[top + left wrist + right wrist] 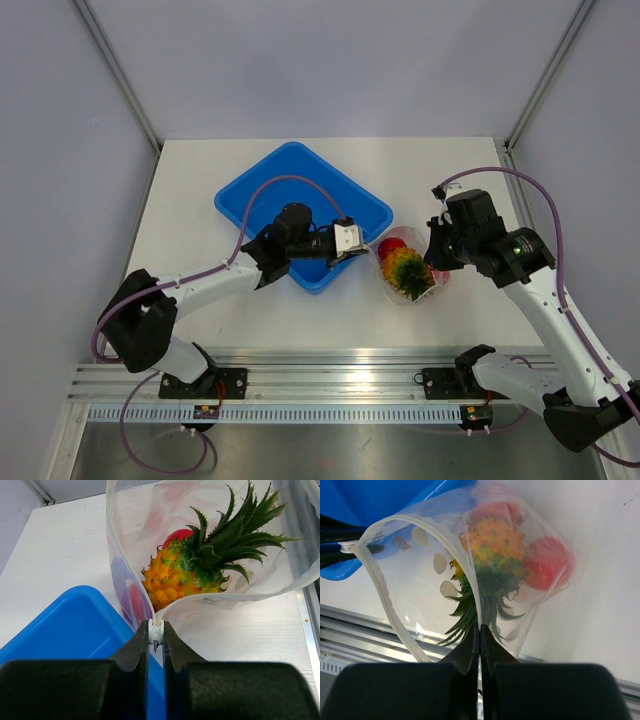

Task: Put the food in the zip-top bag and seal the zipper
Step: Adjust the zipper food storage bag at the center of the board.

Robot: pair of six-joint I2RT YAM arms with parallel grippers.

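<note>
Holding a zip-top bag (pixel 422 560), mouth open. Left gripper (pixel 156 633): fingers pinched shut on the zipper (pixel 379 580) end. Right gripper (pixel 480 636): fingers shut on the opposite rim. Toy pineapple (pixel 172 580) and red fruits (pixel 547 567) lie inside, just beyond both fingertips. Blue tray (pixel 60 625) sits beside the left fingers.

The top camera looks down from above and behind the arms (pixel 210 285), far enough to show the whole table (pixel 200 320). Each wrist camera looks along its own fingers (pixel 132 657), very near the bag (pixel 125 535), from opposite sides. All three views share bag and tray (pixel 250 182).
</note>
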